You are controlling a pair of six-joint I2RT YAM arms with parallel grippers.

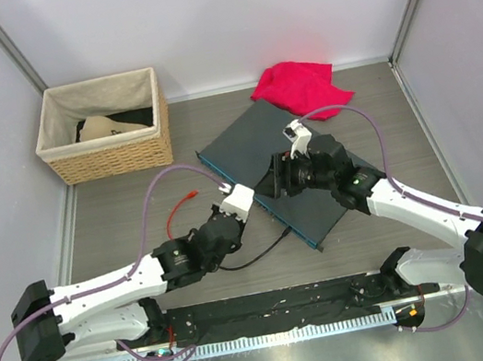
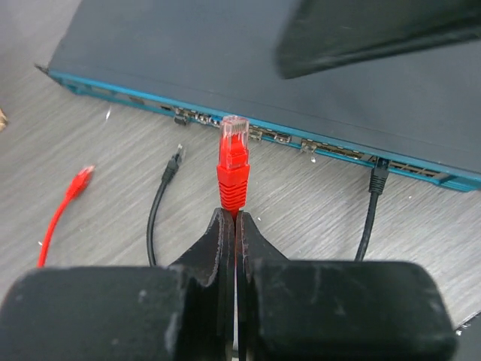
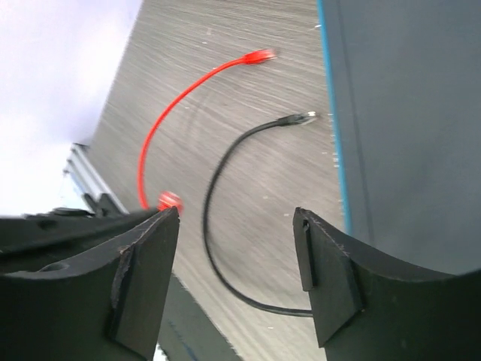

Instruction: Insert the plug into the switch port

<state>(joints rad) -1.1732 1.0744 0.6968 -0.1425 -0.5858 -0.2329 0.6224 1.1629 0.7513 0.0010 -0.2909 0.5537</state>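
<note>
Pointing its clear tip out above a teal-blue front face, the red plug [image 2: 233, 162] is pinched by its boot between the pressed-together fingers of the left gripper [image 2: 235, 222]. It is held in the air well above the switch ports [image 2: 258, 135] that line that narrow face. The plug's long axis runs straight out from the claw and passes above the switch, so the ports lie well below the claw. The opening directly behind the tip is hidden by the plug, so whether the two are lined up cannot be told. The likely next move is a handover of the plug to the right gripper. The left arm is plainly the nearer one, reaching high across the table [image 1: 118, 225] from the left with its wrist levelled above the face. The network switch [image 1: 259, 145] is a flat dark-grey box lying skewed on the table. One black cable [image 2: 373, 197] is already seated in a port further right, and a loose black cable [image 2: 154, 218] lies on the wood to the plug's left. The right gripper [image 3: 237, 263] hangs above the switch's near edge with its fingers [image 3: 331, 278] spread and nothing between them. It appears placed to take the plug from the left gripper, though that is a guess.
</note>
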